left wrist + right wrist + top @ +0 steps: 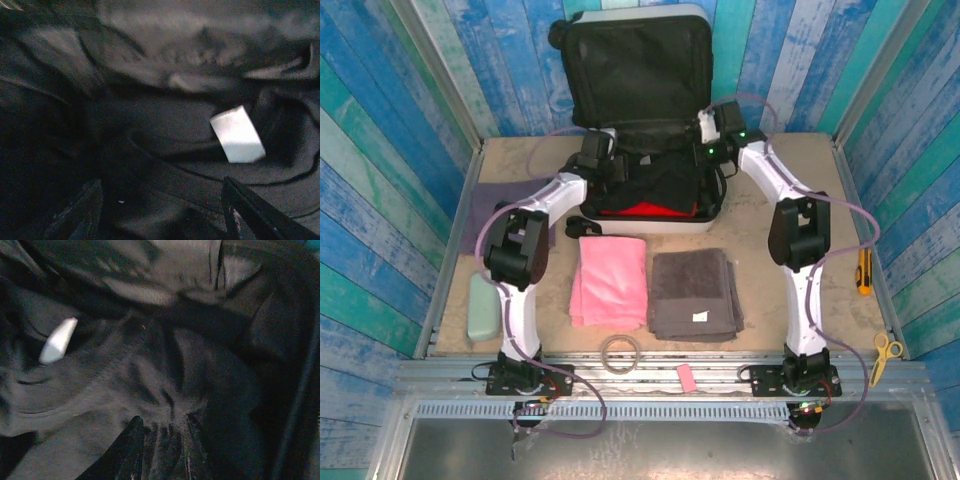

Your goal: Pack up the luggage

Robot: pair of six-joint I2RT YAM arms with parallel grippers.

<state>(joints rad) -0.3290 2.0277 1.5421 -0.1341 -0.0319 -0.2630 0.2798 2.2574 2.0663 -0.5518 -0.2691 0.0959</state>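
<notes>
My left gripper (162,182) hangs released, right gripper's (165,422) hold I cannot tell (cloth bunched between), both just above black garment (150,125) in luggage (635,70).

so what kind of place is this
Probably a staged robot test cell, not a home: blue plank walls box in the table, the left arm and right arm are bolted at its near edge, and the luggage lies open behind a pink towel.
</notes>
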